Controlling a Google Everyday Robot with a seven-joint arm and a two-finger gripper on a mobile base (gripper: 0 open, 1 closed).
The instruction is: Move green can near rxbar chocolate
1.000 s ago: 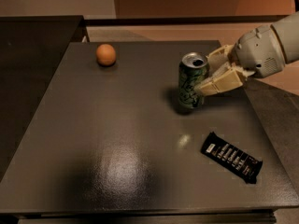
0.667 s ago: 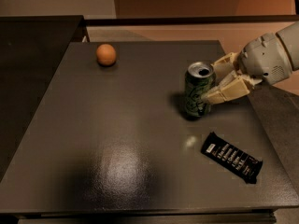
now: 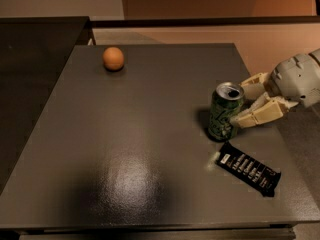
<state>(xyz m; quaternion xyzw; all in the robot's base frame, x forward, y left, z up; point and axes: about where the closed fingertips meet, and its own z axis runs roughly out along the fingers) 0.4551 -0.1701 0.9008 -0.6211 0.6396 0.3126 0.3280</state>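
Note:
The green can [image 3: 223, 113] stands upright on the dark table [image 3: 135, 134] at the right, its silver top open to view. The rxbar chocolate [image 3: 248, 168], a flat black bar with white lettering, lies just in front of the can, a small gap from the can's base. My gripper [image 3: 240, 105] reaches in from the right edge. Its cream fingers [image 3: 256, 115] close on the can's right side, one behind and one in front.
An orange [image 3: 113, 58] sits at the far left of the table. A darker counter [image 3: 35, 59] adjoins the table on the left. The table's right edge runs close to the right of the bar, and the front edge is just below it.
My gripper has carried the can toward the front and a little right, from mid-table to just behind the bar's left end. The bar and the orange have not moved.

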